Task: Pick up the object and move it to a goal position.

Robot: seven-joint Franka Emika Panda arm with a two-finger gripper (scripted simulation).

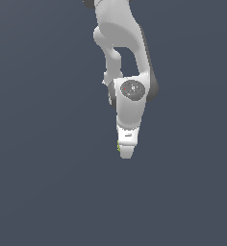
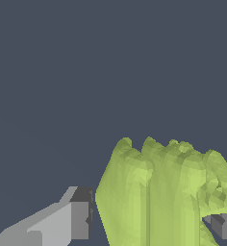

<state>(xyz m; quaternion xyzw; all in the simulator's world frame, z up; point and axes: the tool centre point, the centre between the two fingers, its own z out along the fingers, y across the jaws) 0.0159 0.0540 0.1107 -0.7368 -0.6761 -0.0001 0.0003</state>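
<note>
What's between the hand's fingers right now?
The yellow-green ridged object sits between the two fingers. In the exterior view the hand hides all but a green sliver; finger contact is unclear.

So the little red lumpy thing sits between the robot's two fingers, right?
Not red: the lumpy object is yellow-green, as the wrist view shows. It does sit between the gripper's two fingers; whether they press on it cannot be told.

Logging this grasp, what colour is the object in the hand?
Yellow-green object, clearest in the wrist view.
</note>
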